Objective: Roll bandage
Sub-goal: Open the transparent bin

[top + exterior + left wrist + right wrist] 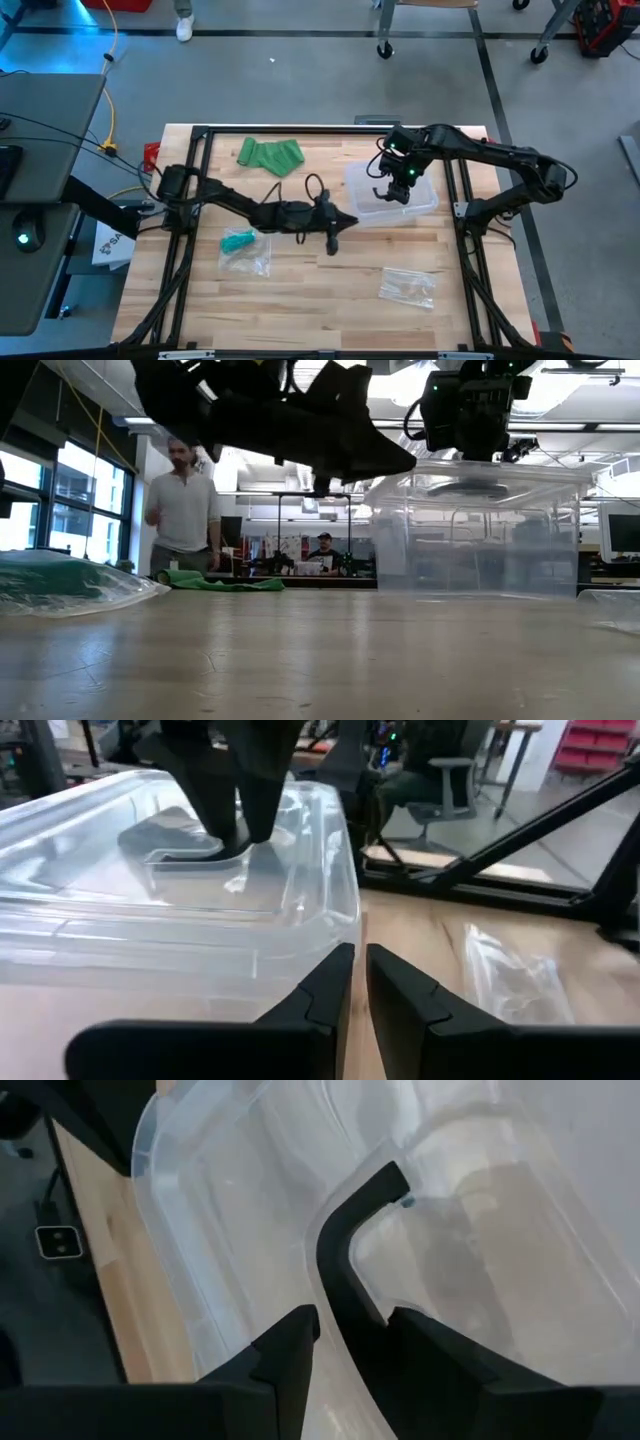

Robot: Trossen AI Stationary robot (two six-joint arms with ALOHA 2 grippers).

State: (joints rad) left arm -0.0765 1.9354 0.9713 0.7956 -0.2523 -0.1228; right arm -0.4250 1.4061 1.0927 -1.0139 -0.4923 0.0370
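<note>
While the green bandage (270, 155) is lying at the table's far left, the left gripper (345, 221) is hovering mid-table, its fingers almost pressed together and empty, just left of the clear bin (392, 194). The right gripper (392, 190) is pinching the bin's lid handle (352, 1240).

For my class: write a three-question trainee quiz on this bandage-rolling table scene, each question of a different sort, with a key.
1. True or false: the green cloth lies inside the clear plastic box.
2. Which gripper is over the box? A) left B) right
3. Fill in: the left gripper sits just beside the box's ___ wall, as seen in the high view.

Key: 1 false; 2 B, the right gripper; 3 left.
</note>
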